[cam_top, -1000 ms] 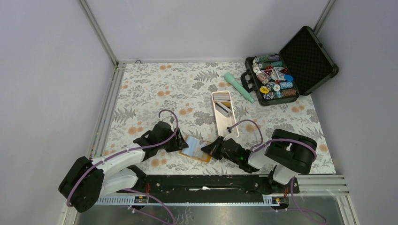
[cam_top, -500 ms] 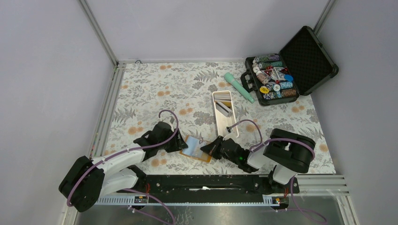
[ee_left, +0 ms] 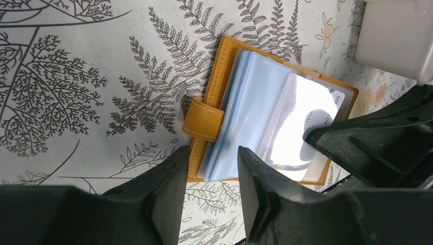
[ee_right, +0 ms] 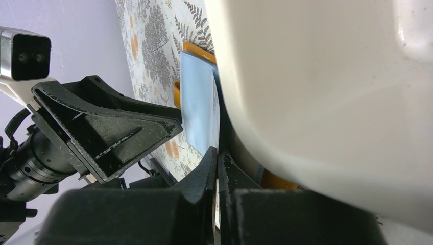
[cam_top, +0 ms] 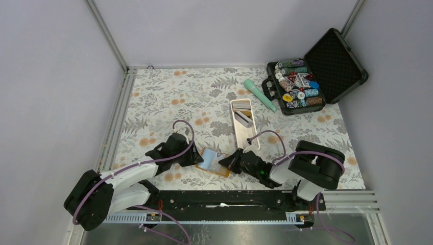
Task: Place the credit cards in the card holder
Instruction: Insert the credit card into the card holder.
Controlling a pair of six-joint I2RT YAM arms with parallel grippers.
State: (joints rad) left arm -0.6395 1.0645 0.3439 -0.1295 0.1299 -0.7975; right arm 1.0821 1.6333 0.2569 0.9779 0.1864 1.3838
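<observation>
Card holder: you have the card holder (ee_left: 245, 97) lying open on the desk (cam_top: 168, 97) near its front edge, between your two tools. The orange cover is underneath, the blue clear pockets face up, and the snap tab (ee_left: 203, 120) sticks out at one side.
White card: a white card (ee_left: 306, 109) sits at a pocket on the holder's far half, and glare washes out most of it.
Left tool: your left tool (ee_left: 213, 166) is spread, with its fingers (ee_left: 171, 176) straddling the holder's near corner beside the tab. You cannot tell whether they touch it.
Right tool: your right tool (ee_left: 311, 138) is pressed together, its tip on the white card. You cannot tell whether it pinches the card.
Tray: the long white tray (cam_top: 240, 133) lies just beyond the right tool, with more cards (cam_top: 245, 117) in its far end.
Case: the black case (cam_top: 332, 61) stands open at the far right corner, full of poker chips (cam_top: 298, 89).
Teal stick: a teal stick (cam_top: 259, 94) lies between tray and case.
</observation>
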